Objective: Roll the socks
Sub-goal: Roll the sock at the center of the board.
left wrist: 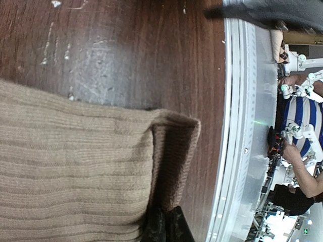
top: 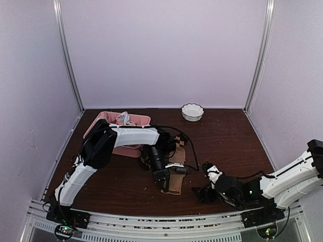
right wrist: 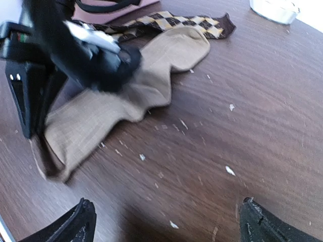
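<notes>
While the left tool [left wrist: 164, 226] is clenched on the near end of the tan sock [top: 175, 185], where the brown cuff edge curls up beside its fingertips, the right tool [right wrist: 166, 214] is released, its fingers spread wide over the bare bench [top: 227, 141] with nothing between them. It sits right of the sock, close to the near edge. The tan sock lies flat around the middle of the bench, running from the near edge toward the far one. The argyle sock [right wrist: 171, 22] lies at its far end, touching it and partly beneath, just beside the pink tray [top: 108, 118] toward the far left corner. A white bowl [top: 192, 112] sits by the far edge.
</notes>
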